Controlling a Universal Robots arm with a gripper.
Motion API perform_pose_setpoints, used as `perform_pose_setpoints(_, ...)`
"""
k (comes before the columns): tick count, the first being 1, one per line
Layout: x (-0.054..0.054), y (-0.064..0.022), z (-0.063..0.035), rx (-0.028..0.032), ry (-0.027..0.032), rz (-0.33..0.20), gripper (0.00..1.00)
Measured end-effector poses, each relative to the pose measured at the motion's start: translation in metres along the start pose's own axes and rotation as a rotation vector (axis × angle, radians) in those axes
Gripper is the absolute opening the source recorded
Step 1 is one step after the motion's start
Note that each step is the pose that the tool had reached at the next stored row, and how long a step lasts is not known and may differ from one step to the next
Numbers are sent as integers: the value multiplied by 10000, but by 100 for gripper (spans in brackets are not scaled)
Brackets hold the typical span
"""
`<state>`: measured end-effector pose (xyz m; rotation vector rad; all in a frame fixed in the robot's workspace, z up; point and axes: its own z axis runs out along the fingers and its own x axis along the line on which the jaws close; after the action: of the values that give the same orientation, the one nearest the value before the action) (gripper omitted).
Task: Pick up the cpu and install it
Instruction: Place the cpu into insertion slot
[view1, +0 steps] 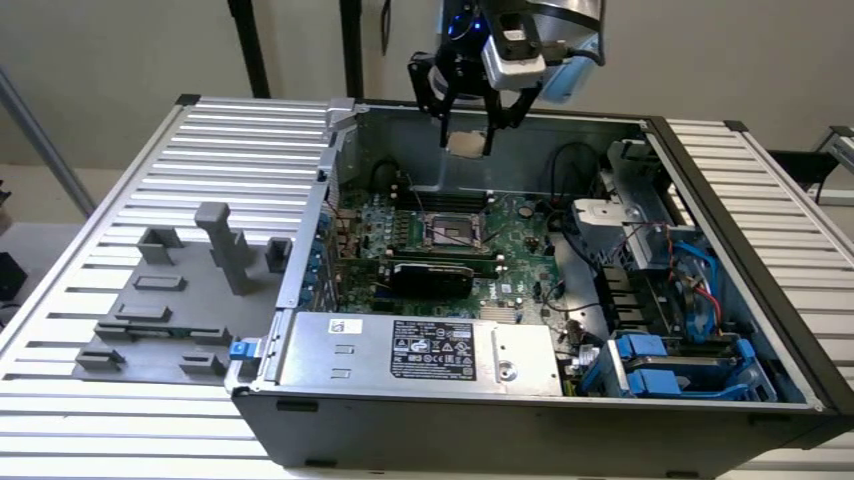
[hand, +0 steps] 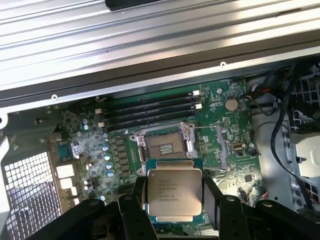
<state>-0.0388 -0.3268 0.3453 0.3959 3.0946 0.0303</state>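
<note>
Gripper (view1: 469, 138), black and two-fingered, jaws partway closed on opposite edges of small square silver-grey metal-topped cpu (hand: 173, 192), suspended above dark metal-framed socket (hand: 164, 146) in open computer case (view1: 534, 425).

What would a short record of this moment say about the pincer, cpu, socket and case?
cpu: held in the air, metal top facing the wrist camera
pincer: shut on the cpu, one finger on each of two opposite edges
socket: on the board, no chip in it, below the cpu
case: lying open, board exposed
blocks: grey, on the table at the exterior view's left of the case
task state: cpu picked up, not installed
</note>
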Motion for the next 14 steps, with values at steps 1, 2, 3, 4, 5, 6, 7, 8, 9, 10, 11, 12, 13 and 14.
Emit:
perform_pose_setpoints(1,0,0,2,3,-4,180,55)
perform_pose_setpoints(2,0,0,4,7,-8,359,55)
perform_pose_setpoints(3,0,0,6,10,-12,540,55)
perform_pose_setpoints(4,0,0,8,14,-16,725,55)
perform_pose_setpoints(5,0,0,9,17,-20,904,55)
perform_pose_setpoints(6,0,0,11,20,-24,1091,55)
perform_pose_setpoints(7,0,0,12,24,-28,1270,55)
perform_pose_setpoints(8,0,0,14,28,-32,1466,55)
perform_pose_setpoints(9,0,0,16,31,-36,1645,55)
perform_pose_setpoints(10,0,0,17,35,-40,1825,55)
perform_pose_setpoints(11,0,0,18,38,-44,2005,55)
perform_pose_setpoints(12,0,0,20,41,-48,2179,55)
perform_pose_setpoints(13,0,-1,22,45,-52,2365,55)
perform_pose_setpoints(14,0,-1,23,48,-56,2539,55)
